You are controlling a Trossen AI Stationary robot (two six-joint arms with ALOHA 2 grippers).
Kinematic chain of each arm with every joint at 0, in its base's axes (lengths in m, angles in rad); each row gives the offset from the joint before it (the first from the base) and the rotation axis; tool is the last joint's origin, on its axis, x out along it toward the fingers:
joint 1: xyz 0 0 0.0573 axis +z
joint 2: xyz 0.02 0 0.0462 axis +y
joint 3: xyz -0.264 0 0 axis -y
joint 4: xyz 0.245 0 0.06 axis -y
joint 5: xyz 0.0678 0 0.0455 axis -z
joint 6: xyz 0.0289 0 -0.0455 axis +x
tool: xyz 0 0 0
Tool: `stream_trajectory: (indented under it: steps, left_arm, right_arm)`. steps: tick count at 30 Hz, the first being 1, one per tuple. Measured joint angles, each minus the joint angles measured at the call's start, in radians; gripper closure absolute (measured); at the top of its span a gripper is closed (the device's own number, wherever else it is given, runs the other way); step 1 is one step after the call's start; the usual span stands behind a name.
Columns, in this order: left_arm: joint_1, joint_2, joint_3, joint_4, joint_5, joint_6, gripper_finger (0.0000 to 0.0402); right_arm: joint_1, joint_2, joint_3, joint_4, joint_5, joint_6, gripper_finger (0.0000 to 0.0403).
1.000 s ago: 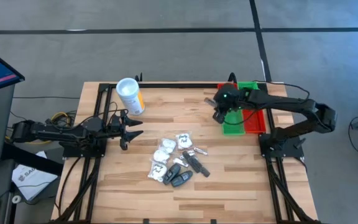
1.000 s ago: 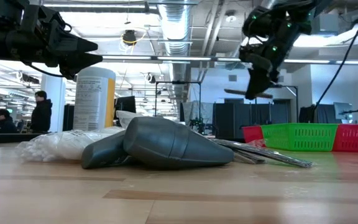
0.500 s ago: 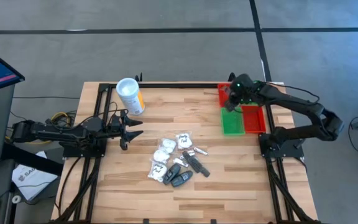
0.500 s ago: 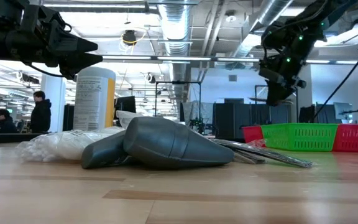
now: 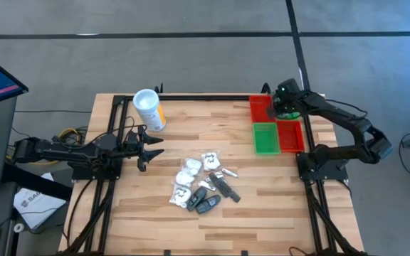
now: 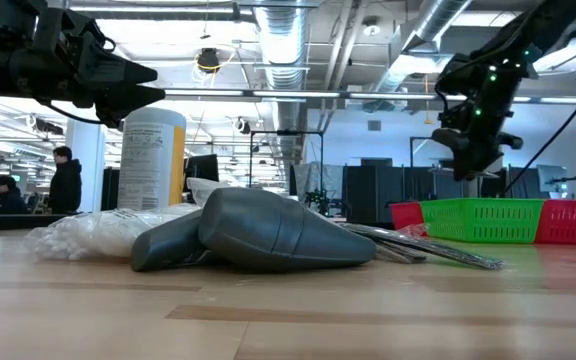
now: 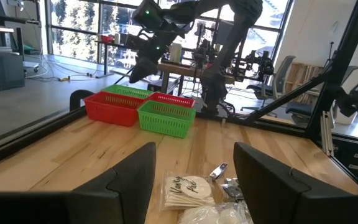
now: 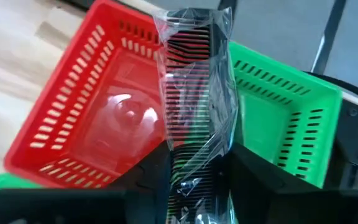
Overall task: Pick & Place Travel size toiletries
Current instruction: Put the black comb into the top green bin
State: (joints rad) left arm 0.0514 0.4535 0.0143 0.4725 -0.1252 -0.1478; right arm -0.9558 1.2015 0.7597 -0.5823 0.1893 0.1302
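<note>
Room: you are looking at a wooden table (image 5: 262,185) in an open workshop; the low view shows ducts overhead and a person (image 6: 67,180) standing far behind.
Right claw: your right gripper (image 5: 276,105) hangs over the bins at the table's far right corner, above the red bin (image 8: 73,124). Its fingers pinch a comb in a clear wrapper (image 8: 194,106), which sticks out ahead of them.
Left claw: your left gripper (image 5: 150,145) waits above the table's left edge, fingers (image 7: 272,177) spread, holding nothing.
Bins: a green bin (image 5: 265,137) sits between two red ones; in the right wrist view another green bin (image 8: 278,124) stands just beside the red one under the comb.
Toiletries: the rest lie in a heap near the table's middle, white packets (image 5: 188,175) touching dark little tubes (image 5: 206,203), well apart from the bins.
Canister: a white canister with a yellow label (image 5: 149,109) stands upright at the far left, near the left gripper.
</note>
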Motion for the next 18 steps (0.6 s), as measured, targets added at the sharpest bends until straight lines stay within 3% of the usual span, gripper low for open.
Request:
stream_trajectory:
  steps: [4,11,18]
  left_arm:
    - [0.0,0.0,0.0,0.0,0.0,0.0,0.0192]
    - [0.0,0.0,0.0,0.0,0.0,0.0,0.0192]
    - [0.0,0.0,0.0,0.0,0.0,0.0,0.0192]
  right_arm:
    - [-0.025,0.0,0.0,0.016,-0.004,0.002,0.0289]
    - [-0.02,0.0,0.0,0.043,0.017,0.051,0.0242]
    - [-0.022,0.002,0.0,0.059,0.036,0.08,0.0288]
